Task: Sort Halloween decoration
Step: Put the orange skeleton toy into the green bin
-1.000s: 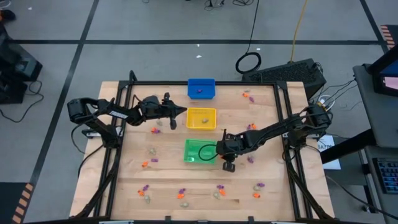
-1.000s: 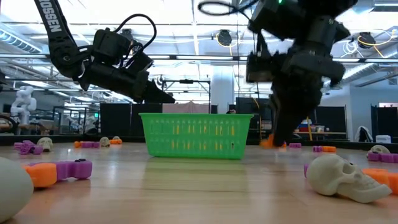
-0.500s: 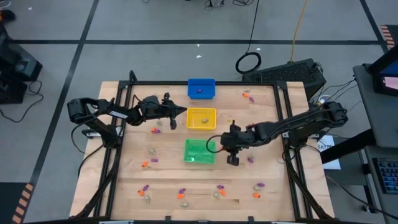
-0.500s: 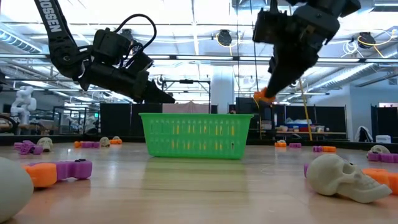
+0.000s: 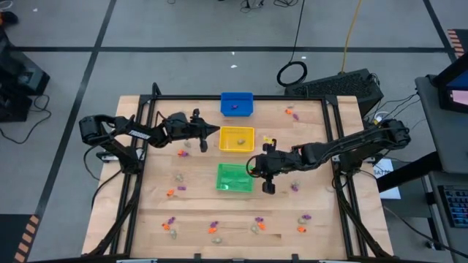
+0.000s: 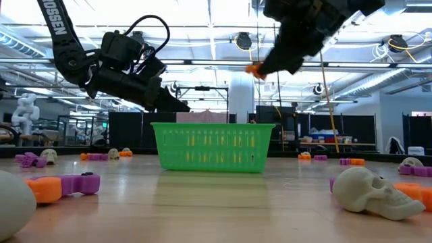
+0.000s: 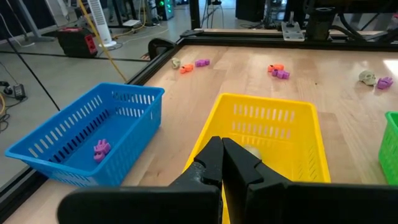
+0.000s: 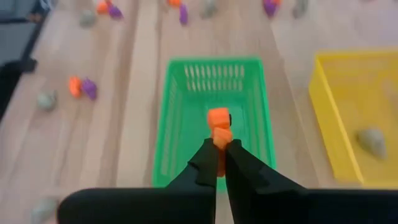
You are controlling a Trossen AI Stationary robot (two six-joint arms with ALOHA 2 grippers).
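Observation:
My right gripper [image 8: 217,163] is shut on a small orange trinket [image 8: 218,127] and hangs above the right rim of the green bin [image 5: 235,177]; in the low view the trinket [image 6: 254,68] is high above the bin [image 6: 212,146]. My left gripper [image 7: 222,163] is shut and empty, held above the left edge of the yellow bin [image 5: 237,139], which holds a pale trinket [image 7: 252,153]. The blue bin [image 5: 236,104] holds a purple trinket [image 7: 101,148]. Other orange, purple and pale trinkets lie scattered on the table. My right gripper pinches the orange trinket's lower part [image 8: 219,144] between its two fingertips. The trinket sticks out past the fingertips, lifted clear of the table and bin.
Skulls [image 6: 374,192] and orange and purple pieces [image 6: 64,185] lie near the table's front edge; more lie along the left [image 5: 175,188] and far right [image 5: 292,112]. A black frame [image 5: 139,175] runs round the wooden table.
My right gripper has lifted the orange trinket off the table to the right of the green bin, risen, and moved toward the table's left until it hangs over the green bin's right rim. My left gripper has kept still.

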